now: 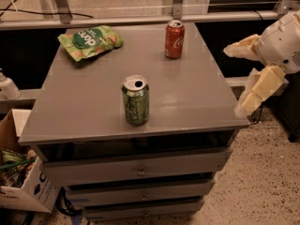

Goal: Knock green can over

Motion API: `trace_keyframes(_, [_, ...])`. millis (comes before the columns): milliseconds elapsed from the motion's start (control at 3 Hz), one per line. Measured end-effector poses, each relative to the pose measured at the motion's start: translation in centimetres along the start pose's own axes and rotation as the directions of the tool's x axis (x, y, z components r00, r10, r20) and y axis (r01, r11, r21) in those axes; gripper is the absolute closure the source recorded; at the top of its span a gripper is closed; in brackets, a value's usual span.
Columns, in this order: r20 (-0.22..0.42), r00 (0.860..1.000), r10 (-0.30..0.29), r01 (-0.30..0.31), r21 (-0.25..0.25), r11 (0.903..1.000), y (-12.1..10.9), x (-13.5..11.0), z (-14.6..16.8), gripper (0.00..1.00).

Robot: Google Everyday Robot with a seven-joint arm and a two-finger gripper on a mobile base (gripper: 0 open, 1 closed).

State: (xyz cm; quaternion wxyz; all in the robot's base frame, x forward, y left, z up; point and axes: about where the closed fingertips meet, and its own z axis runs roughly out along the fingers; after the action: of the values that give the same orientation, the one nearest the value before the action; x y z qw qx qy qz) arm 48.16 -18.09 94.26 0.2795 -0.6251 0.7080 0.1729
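The green can (136, 100) stands upright near the front middle of the grey table top (89, 97), its silver top with the opening showing. My gripper (234, 81) is off the table's right edge, level with the can and well to its right. Its two pale fingers (257, 89) are spread apart, with nothing between them.
A red cola can (174, 40) stands upright at the back right of the table. A flat green snack bag (90, 41) lies at the back left. Drawers (140, 170) run below the top. A cardboard box (21, 182) sits on the floor at the left. A metal rail (140, 18) runs behind.
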Motion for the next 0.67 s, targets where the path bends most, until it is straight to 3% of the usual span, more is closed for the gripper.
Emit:
trace_keyframes(333, [0.178,0.984,-0.005,0.021,-0.086,0.996,1.7,-2.5,0.3,0.0])
trace_keyframes(667, [0.235,0.972,-0.003,0.028,-0.105,0.9941,2.1,-3.8,0.2,0.0])
